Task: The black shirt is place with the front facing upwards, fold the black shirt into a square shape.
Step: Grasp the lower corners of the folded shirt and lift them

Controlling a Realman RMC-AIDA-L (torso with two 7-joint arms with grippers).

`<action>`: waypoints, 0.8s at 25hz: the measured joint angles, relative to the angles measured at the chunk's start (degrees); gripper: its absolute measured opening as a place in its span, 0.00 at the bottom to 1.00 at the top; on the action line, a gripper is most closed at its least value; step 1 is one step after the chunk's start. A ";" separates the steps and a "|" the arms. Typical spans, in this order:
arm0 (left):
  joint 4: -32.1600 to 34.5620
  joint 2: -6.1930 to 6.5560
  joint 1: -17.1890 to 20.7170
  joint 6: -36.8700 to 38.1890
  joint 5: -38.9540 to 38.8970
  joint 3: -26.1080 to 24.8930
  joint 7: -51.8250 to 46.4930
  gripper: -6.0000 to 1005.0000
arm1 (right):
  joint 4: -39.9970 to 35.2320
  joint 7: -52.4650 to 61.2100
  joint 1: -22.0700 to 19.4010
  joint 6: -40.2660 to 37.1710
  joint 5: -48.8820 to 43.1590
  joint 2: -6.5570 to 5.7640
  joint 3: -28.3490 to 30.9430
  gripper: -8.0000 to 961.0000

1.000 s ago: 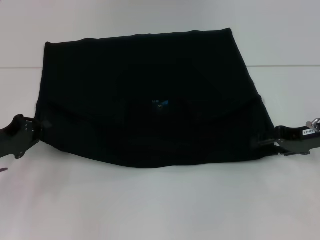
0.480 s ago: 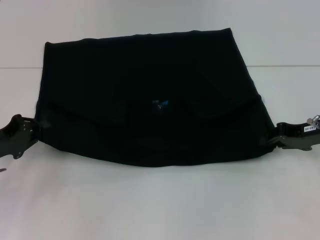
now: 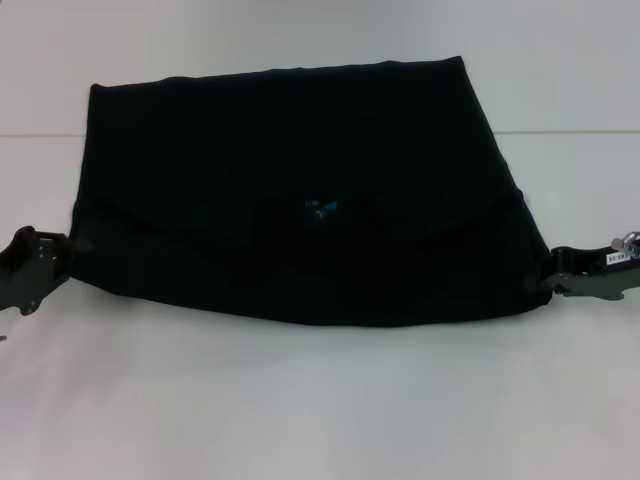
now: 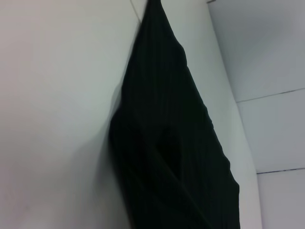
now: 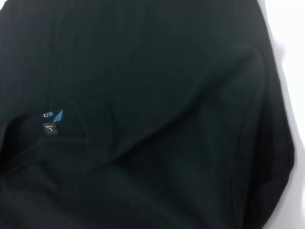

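The left gripper (image 3: 62, 258) is touching the black shirt's (image 3: 300, 190) near left corner; the right gripper (image 3: 553, 284) is touching its near right corner. The left is gripping, but I cannot tell whether the right is; the shirt is lying folded on the white table (image 3: 320, 400), blue label (image 3: 320, 208) upward.

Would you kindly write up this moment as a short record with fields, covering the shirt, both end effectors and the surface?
garment: black shirt, folded over itself, near flap lying across its middle
neck label: blue neck label, visible near the shirt's centre
printed front: not visible
left end effector: left end effector at the shirt's near left corner
right end effector: right end effector at the shirt's near right corner
surface: white table
shape so far: wide, not yet square
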 joint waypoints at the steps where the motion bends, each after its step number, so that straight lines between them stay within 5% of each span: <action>1: -0.08 0.06 0.07 0.11 -0.11 -0.02 0.08 0.07 | -0.05 -0.19 -0.10 -0.02 0.07 -0.04 0.01 0.07; 20: -0.37 -0.96 6.76 13.72 -0.17 -0.08 -1.55 0.07 | -6.85 -5.70 -7.19 -16.37 0.57 -0.36 0.51 0.07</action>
